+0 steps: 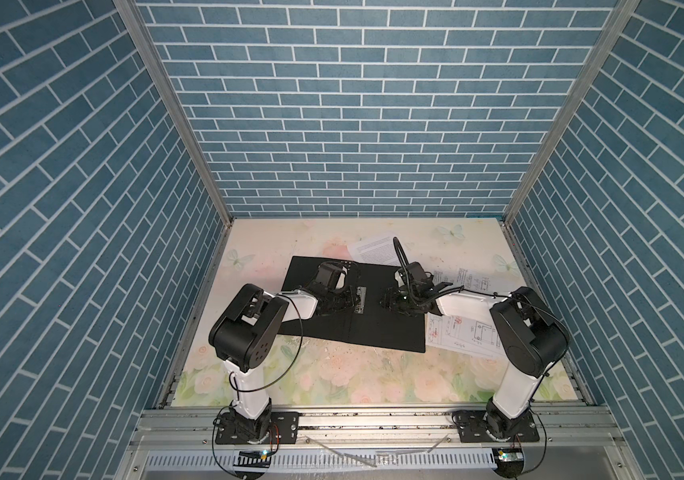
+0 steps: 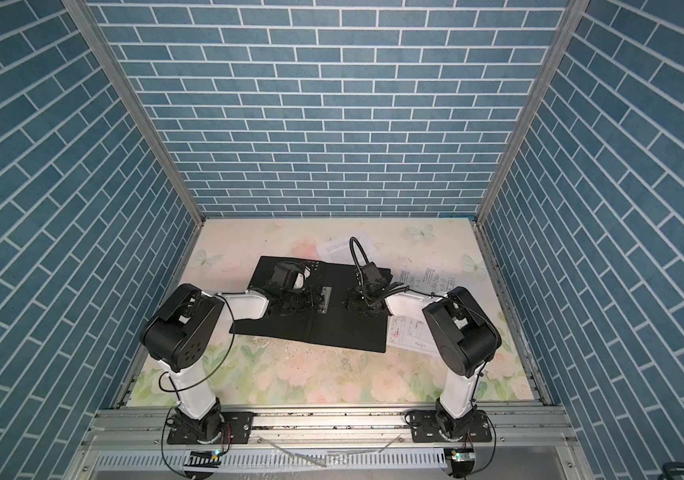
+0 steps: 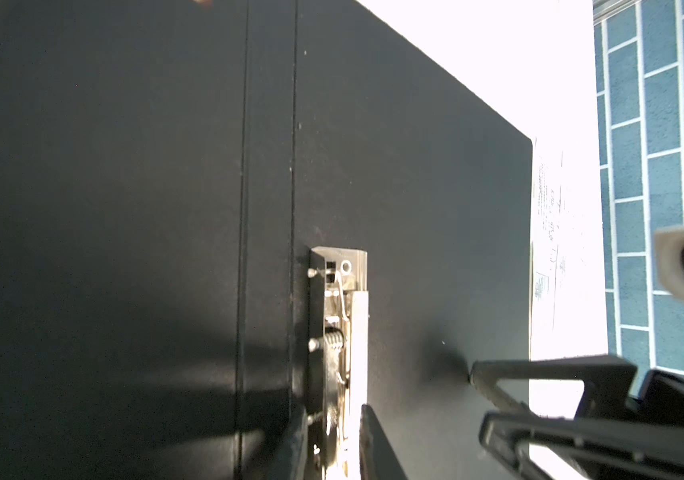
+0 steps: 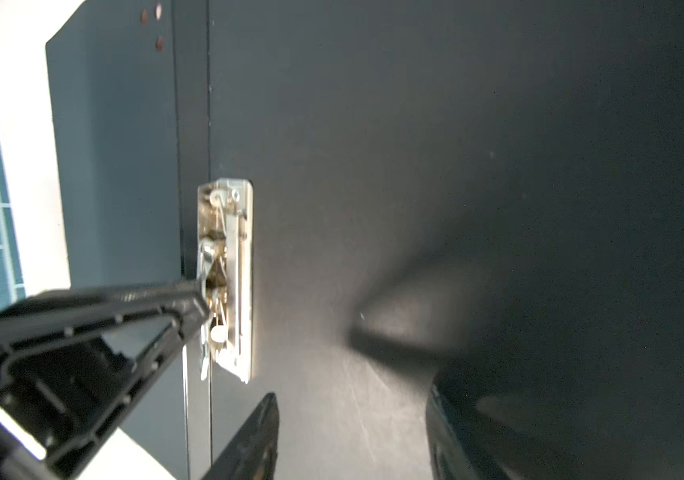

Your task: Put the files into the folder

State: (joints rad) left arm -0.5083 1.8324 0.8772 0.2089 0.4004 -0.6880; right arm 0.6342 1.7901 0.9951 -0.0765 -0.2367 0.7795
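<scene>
Both claws hang low over the open folder (image 1: 373,332), facing each other across its spine. The left claw (image 3: 332,411) has its jaws drawn in narrow on either side of the metal clip (image 3: 338,316), closed against it. The right claw (image 4: 353,399) sits over the folder's right-hand panel with its jaws spread wide and only bare black board between them; whether its tips touch the board is hard to tell. The folder lies flat, black inside up, in the middle of the flowered table (image 1: 332,374), directly beneath both claws. All three papers lie outside it. The printed sheet (image 1: 373,245) is at the folder's far edge, beyond the claws. The far drawing sheet (image 1: 471,282) lies off to the right, behind the right arm. The near drawing sheet (image 1: 458,338) lies just beside the folder's right edge, partly hidden under that arm.
</scene>
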